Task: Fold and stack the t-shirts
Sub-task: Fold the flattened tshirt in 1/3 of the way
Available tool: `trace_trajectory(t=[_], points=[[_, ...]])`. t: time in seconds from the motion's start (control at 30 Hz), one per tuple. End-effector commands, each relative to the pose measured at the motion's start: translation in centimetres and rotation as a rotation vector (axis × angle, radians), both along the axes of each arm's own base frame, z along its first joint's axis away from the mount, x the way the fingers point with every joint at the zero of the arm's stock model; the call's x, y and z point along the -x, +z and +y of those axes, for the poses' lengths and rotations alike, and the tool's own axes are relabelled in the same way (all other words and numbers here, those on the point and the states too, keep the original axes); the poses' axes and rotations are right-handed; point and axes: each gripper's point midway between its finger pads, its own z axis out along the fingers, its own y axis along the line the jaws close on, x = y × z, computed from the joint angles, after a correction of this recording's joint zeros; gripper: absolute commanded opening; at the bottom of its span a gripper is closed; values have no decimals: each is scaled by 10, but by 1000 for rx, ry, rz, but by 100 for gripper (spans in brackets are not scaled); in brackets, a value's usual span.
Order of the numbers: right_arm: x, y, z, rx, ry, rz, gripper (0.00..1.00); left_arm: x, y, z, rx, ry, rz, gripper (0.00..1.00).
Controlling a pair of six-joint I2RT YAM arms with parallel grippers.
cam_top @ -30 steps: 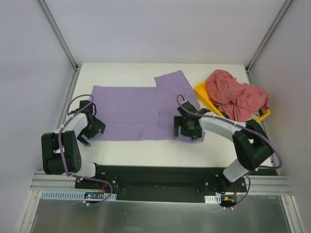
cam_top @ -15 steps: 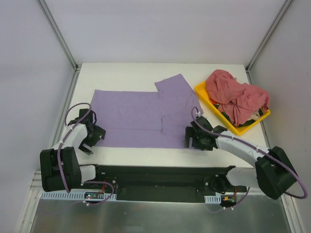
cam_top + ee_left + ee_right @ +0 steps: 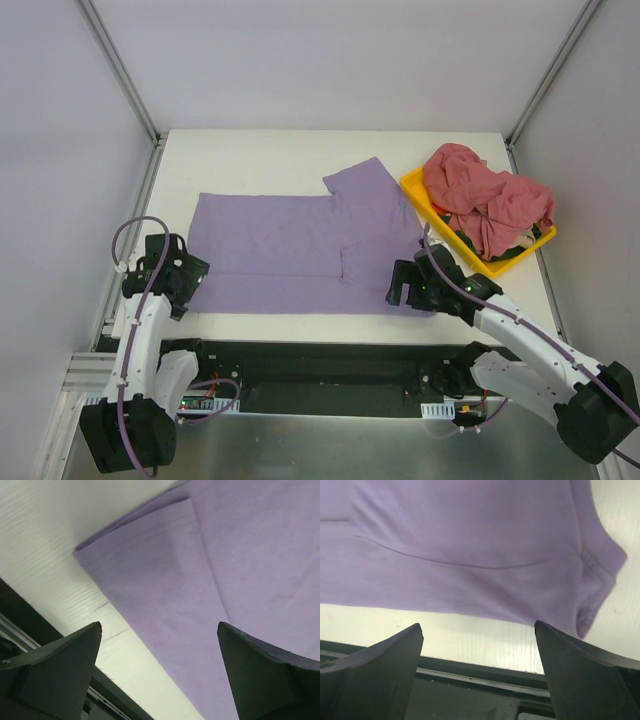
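Observation:
The lavender t-shirt (image 3: 290, 240) lies flat on the white table, its near part folded over, one sleeve pointing to the back. It partly fills the left wrist view (image 3: 240, 570) and the right wrist view (image 3: 470, 540). Several pink-red t-shirts (image 3: 485, 200) lie heaped in the yellow tray (image 3: 418, 190) at the right. My left gripper (image 3: 190, 290) is open and empty at the shirt's near left corner. My right gripper (image 3: 405, 295) is open and empty at the shirt's near right corner, over the table's near edge.
The table's front edge and the black base rail (image 3: 320, 360) run just below the shirt. Grey walls and metal posts (image 3: 120, 70) enclose the table at the left, back and right.
Both arms have drawn back toward the near edge. The shirt's near edge has slid with them toward the front. Both grippers now stand off the cloth.

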Motion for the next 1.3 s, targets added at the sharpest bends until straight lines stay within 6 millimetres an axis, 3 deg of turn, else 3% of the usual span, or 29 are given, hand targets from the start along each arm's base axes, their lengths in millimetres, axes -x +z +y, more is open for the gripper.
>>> trace_trajectory(t=[0.0, 0.1, 0.2, 0.33, 0.57, 0.7, 0.77, 0.93, 1.27], points=[[-39, 39, 36, -69, 124, -124, 96, -35, 30, -21, 77, -121, -113, 99], [-71, 40, 45, 7, 136, -119, 96, -65, 37, -45, 139, -259, -154, 99], [-98, 26, 49, 70, 114, -79, 96, -84, 23, -50, 104, -304, -76, 99], [-104, -10, 49, 103, 77, 40, 96, -94, -4, -53, 126, -304, 42, 99], [-66, -48, 36, 99, 48, 163, 96, -66, -48, -43, 89, -284, 180, 99], [-40, -57, 28, 69, 22, 197, 96, -44, -66, -43, 93, -288, 237, 99], [-26, -58, 33, 23, 40, 225, 96, -31, -75, -42, 95, -288, 267, 99], [-6, -59, 25, 30, 36, 242, 96, -6, -84, -41, 95, -268, 293, 99], [0, -47, 20, 30, 61, 195, 96, 33, -80, -36, 78, -198, 297, 99]])
